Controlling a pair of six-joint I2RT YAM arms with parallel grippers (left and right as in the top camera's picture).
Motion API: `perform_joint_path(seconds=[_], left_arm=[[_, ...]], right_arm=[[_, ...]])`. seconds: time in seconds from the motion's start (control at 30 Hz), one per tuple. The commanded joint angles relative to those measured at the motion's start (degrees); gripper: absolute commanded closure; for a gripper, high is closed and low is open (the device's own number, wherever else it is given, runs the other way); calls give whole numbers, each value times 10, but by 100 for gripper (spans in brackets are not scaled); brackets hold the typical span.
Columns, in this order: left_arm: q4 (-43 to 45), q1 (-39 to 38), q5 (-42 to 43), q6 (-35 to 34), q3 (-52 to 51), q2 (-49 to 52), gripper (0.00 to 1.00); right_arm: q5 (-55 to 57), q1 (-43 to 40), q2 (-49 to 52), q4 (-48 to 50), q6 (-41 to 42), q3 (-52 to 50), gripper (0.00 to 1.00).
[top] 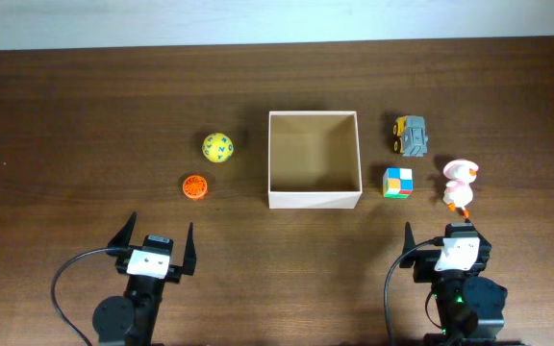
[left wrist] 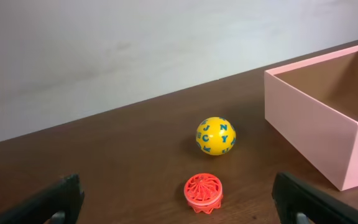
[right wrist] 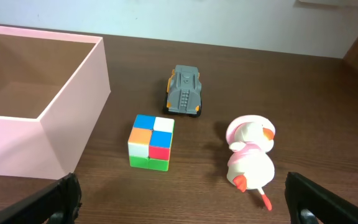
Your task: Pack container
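The container point(top: 314, 199) is a square open box with pale pink walls and a tan inside, at the table's middle; its wall shows in the left wrist view point(left wrist: 309, 118) and the right wrist view point(right wrist: 73, 118). Left of it lie a yellow ball with blue letters point(top: 217, 147) point(left wrist: 215, 136) and an orange lattice toy point(top: 195, 186) point(left wrist: 203, 192). Right of it are a grey toy truck point(top: 412, 135) point(right wrist: 185, 91), a colour cube point(top: 398, 182) point(right wrist: 152, 141) and a white-pink duck point(top: 459, 183) point(right wrist: 250, 154). My left gripper point(top: 154, 240) point(left wrist: 179, 205) and right gripper point(top: 447, 240) point(right wrist: 182, 199) are open, empty, near the front edge.
The table is dark brown wood point(top: 85, 115). A pale wall point(left wrist: 104, 50) runs behind its far edge. Black cables point(top: 65, 279) loop beside each arm base at the front.
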Motion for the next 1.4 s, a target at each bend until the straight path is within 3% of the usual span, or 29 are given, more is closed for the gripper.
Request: perform_joint_path(seconds=[0.0,0.9,1.07,1.2,1.37], left_arm=[[1,-3,2,7,-4,-5,1],[10,-2,-4,-8,-3,-5,1],[-7,-2,-18,-106,40,3,1],[-45,-2,-52,-110,110,60,1],[-59,-2,-61,-110,210,191,1]], right_arm=[[5,-1,-4,0,1,-4,1],[-12,0,-4,2,12,4,1],[-12,0,1,-5,50,70,1],[-12,0,61,-46,66,159,1],[-12,0,226,-132,65,293,1]])
